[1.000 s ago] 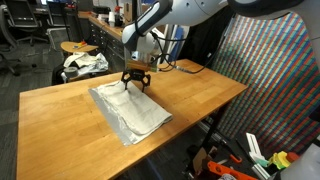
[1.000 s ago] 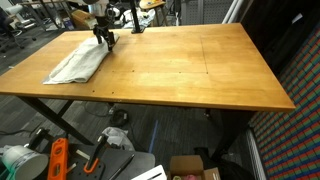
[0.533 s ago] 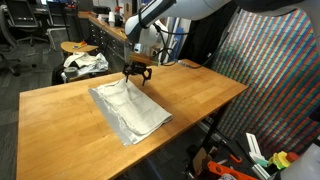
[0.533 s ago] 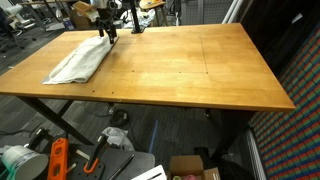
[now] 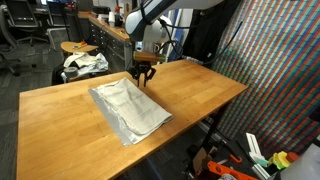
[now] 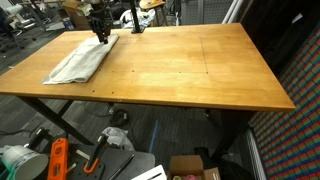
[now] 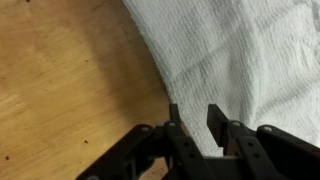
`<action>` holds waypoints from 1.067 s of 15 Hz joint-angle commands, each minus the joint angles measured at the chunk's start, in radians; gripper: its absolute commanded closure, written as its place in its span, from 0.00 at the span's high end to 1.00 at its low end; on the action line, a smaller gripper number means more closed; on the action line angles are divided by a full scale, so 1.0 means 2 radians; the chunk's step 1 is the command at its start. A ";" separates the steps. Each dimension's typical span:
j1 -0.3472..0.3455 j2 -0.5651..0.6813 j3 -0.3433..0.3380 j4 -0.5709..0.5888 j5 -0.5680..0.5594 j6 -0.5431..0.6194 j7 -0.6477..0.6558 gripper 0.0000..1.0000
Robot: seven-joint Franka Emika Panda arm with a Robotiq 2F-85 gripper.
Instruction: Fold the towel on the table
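Note:
The towel [image 5: 130, 108], a thin white-grey cloth, lies flat on the light-brown wooden table [image 5: 60, 130]. It sits near the far left end in an exterior view [image 6: 80, 62]. My gripper [image 5: 143, 84] hangs over the towel's far corner, near the table's back edge, and also shows in an exterior view [image 6: 100, 36]. In the wrist view the gripper [image 7: 194, 112] points down at the curved edge of the towel [image 7: 240, 50] next to bare table [image 7: 60, 80]. Its two dark fingers stand a narrow gap apart. The cloth shows flat between them, not pinched.
A round wooden stool with a white-and-dark fabric bundle [image 5: 82, 62] stands behind the table. A colourful woven panel [image 5: 270, 80] stands at the table's right end. In front of the table lie an orange tool [image 6: 57, 160] and a cardboard box [image 6: 195, 168].
The gripper has moved from above the towel's far part towards its far corner and risen slightly. Its jaws have narrowed from wide open to a small gap. The towel has not moved.

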 commanded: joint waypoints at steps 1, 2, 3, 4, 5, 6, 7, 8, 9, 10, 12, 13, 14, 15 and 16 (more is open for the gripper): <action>0.012 -0.040 0.007 -0.068 -0.009 0.026 -0.022 0.11; 0.013 -0.046 0.014 -0.079 0.000 0.032 -0.030 0.10; 0.012 -0.049 0.020 -0.089 0.008 0.043 -0.037 0.08; 0.012 -0.052 0.028 -0.098 0.017 0.055 -0.043 0.07; 0.012 -0.056 0.034 -0.105 0.024 0.064 -0.048 0.10; 0.012 -0.057 0.039 -0.111 0.030 0.074 -0.051 0.12; 0.011 -0.056 0.044 -0.115 0.038 0.088 -0.057 0.12; 0.010 -0.055 0.048 -0.119 0.045 0.099 -0.061 0.12; 0.011 -0.053 0.049 -0.123 0.047 0.111 -0.062 0.12; 0.011 -0.051 0.050 -0.126 0.050 0.126 -0.065 0.12; 0.012 -0.047 0.049 -0.130 0.049 0.144 -0.065 0.12; 0.012 -0.045 0.048 -0.131 0.048 0.149 -0.066 0.12; 0.012 -0.043 0.048 -0.131 0.047 0.154 -0.064 0.13; 0.012 -0.041 0.047 -0.130 0.046 0.154 -0.063 0.12; 0.011 -0.038 0.047 -0.129 0.046 0.150 -0.062 0.12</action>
